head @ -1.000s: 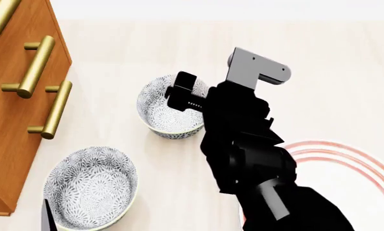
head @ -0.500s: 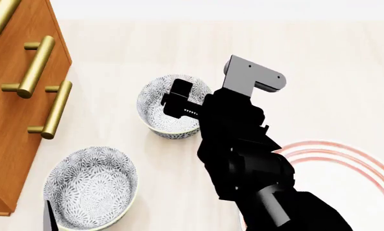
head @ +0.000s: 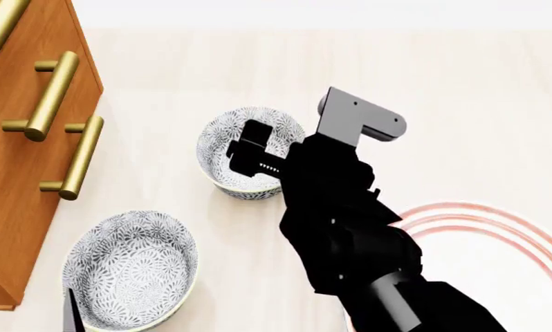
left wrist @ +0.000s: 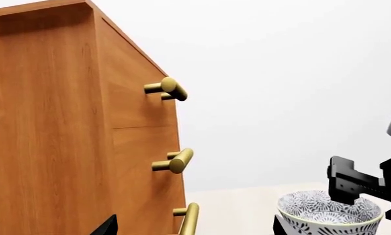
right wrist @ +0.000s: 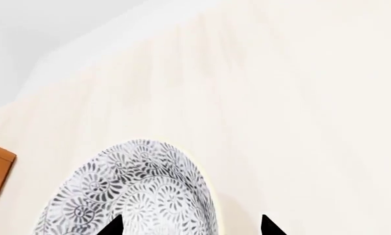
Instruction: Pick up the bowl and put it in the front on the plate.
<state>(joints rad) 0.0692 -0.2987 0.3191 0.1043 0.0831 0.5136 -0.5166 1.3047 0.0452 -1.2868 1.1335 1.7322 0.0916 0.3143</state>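
Since the earlier frame the right tool (head: 246, 153) had crept farther over the bowl (head: 234, 149), mid-tabletop; its spread tips straddled the rim, gripping nothing. That bowl lay directly beneath, the plate (head: 497, 238) toward the right edge.

Bright, even sim lighting; v. faint shadows, no glare/blur, sharp edge to edge.

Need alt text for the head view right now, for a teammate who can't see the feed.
The right gripper hangs open over the far patterned bowl on a pale table. A second matching bowl sits nearer, beside a wooden cabinet; the red-ringed plate is partly hidden by the arm.
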